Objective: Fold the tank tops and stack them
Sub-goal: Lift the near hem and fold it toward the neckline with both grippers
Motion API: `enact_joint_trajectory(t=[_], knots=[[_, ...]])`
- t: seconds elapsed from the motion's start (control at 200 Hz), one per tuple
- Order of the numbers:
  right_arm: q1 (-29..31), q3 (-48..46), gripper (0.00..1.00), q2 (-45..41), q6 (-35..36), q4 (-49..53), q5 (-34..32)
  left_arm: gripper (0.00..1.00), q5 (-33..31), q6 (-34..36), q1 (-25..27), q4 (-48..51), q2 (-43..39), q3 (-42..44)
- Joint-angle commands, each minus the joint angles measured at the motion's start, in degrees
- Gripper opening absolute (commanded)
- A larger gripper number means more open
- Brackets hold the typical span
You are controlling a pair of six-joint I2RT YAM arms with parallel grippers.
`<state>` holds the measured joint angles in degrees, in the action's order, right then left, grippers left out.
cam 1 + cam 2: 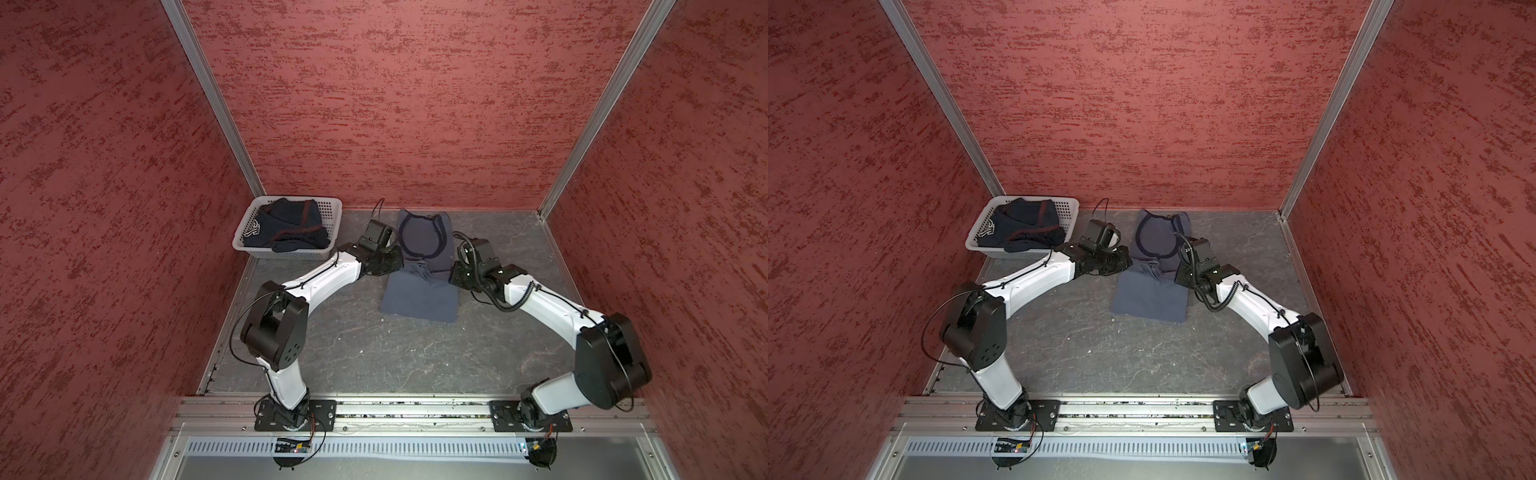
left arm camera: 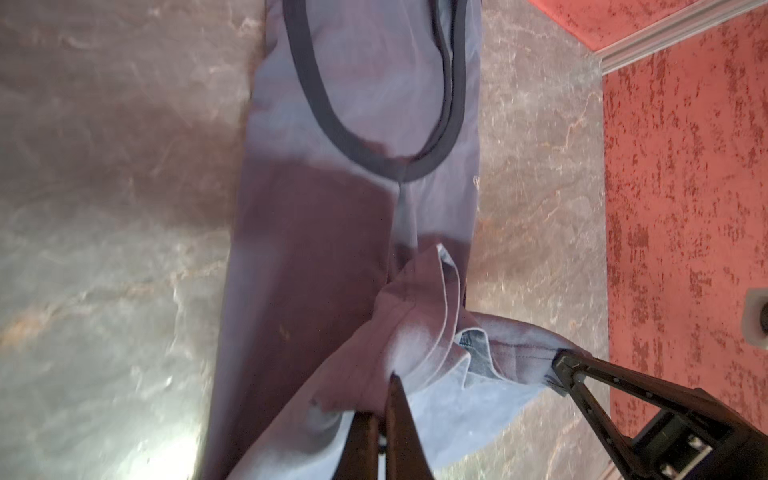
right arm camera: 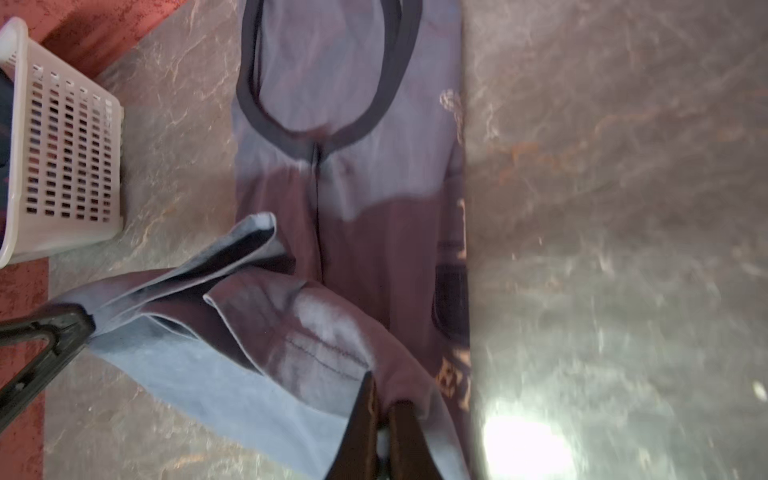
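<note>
The slate-blue tank top point(image 1: 419, 295) point(image 1: 1150, 299) lies lengthwise at the middle back of the table, navy-trimmed neck point(image 2: 353, 145) toward the far wall. Its near part is lifted and bunched between my two grippers. My left gripper point(image 1: 395, 264) point(image 2: 388, 399) is shut on a pinch of its cloth on the left side. On the right side my right gripper point(image 1: 455, 276) point(image 3: 384, 395) is shut on the hem, beside whitish lettering point(image 3: 455, 374). The dark navy tank top point(image 1: 286, 226) point(image 1: 1021, 226) with maroon trim lies crumpled in the basket.
A white perforated basket point(image 1: 328, 208) point(image 3: 70, 145) stands at the back left corner of the grey marbled table point(image 1: 395, 357). Red textured walls point(image 1: 415, 104) close in the back and both sides. An aluminium rail point(image 1: 415, 409) with both arm bases runs along the front.
</note>
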<state>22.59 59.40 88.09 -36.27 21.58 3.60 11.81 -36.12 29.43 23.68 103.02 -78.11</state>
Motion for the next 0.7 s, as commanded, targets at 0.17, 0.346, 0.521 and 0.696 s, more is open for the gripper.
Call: enact_joint_trajectory(t=[0.17, 0.346, 0.521, 0.696], knots=[[-4.5, 6.4, 0.09, 10.4, 4.6, -6.0, 5.5, 0.00, 1.0, 1.0, -2.5, -2.9, 8.8, -5.1], [-6.0, 9.2, 0.14, 15.6, 5.1, -7.2, 6.4, 0.03, 1.6, 0.6, -3.8, -3.6, 14.0, -8.1], [-6.5, 13.1, 0.43, 18.3, 6.1, -2.9, 2.5, 0.40, -1.3, 0.8, -4.5, -0.1, 16.5, -11.4], [-5.6, 11.0, 0.53, 12.9, 7.9, -0.3, -1.0, 0.60, -5.7, 4.1, -3.2, 3.8, 11.6, -10.6]])
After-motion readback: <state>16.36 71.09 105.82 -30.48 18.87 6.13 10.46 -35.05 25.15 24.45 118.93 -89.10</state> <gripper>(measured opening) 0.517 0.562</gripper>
